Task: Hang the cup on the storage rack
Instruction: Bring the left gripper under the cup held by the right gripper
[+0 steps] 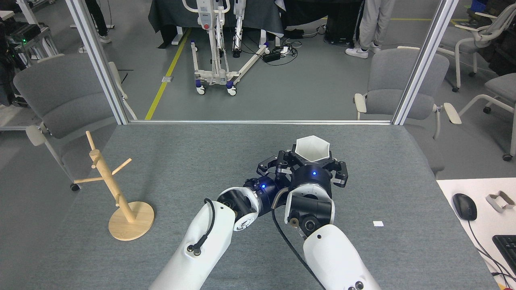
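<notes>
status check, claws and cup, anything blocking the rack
Right claw shut on cup, mouth up. Left claw open beside it. Storage rack far left, pegs bare, table between is clear.
</notes>
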### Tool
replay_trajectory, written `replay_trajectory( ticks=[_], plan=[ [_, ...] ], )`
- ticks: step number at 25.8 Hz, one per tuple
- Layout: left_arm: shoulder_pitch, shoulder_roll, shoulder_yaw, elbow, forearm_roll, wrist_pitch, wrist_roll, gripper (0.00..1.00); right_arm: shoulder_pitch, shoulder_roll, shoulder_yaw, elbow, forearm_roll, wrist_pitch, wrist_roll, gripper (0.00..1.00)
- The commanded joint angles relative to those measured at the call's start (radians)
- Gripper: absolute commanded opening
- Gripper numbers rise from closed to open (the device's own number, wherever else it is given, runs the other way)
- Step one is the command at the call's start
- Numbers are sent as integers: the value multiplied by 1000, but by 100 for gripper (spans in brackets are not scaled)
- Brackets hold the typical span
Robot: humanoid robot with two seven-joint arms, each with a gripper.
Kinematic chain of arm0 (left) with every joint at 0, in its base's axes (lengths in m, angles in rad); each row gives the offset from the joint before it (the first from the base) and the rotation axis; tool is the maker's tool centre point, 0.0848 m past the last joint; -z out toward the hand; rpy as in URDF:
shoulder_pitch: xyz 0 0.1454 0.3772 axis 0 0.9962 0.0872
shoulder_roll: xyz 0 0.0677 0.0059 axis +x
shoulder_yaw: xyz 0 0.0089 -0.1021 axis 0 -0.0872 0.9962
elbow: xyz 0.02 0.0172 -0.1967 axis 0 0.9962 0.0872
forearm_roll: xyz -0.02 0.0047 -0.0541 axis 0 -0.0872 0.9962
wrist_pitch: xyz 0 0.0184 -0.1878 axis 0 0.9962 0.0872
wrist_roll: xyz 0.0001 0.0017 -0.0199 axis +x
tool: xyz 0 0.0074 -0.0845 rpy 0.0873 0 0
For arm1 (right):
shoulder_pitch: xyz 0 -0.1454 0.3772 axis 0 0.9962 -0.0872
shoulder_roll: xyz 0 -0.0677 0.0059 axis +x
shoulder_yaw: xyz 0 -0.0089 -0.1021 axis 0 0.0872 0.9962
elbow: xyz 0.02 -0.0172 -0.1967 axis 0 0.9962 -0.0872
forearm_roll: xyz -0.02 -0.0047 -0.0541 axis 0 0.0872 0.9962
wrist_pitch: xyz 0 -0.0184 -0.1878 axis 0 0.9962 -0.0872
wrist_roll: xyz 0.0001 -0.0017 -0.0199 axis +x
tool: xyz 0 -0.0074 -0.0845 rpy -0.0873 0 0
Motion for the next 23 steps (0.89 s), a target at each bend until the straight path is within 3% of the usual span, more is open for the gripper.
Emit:
replay_trajectory(
  ticks=[1,4,11,14,21,23],
  plan=[
    [-9,-1,-1,15,70,27,-33,99,0,1,0,13,0,0,-1,6],
    [-9,1,-3,12,131,30,-45,99,0,4,0,15,0,2,-1,6],
    [-14,-1,-9,8,135,58,-51,98,0,15,21,15,2,6,-3,6],
    [-19,-1,-15,12,137,70,-50,94,2,22,44,13,2,11,-3,6],
    [-19,-1,-15,14,135,69,-50,71,11,42,57,15,2,11,-3,5],
    [-19,-1,-16,14,135,64,-51,59,16,49,63,15,2,11,-3,5]
  ],
)
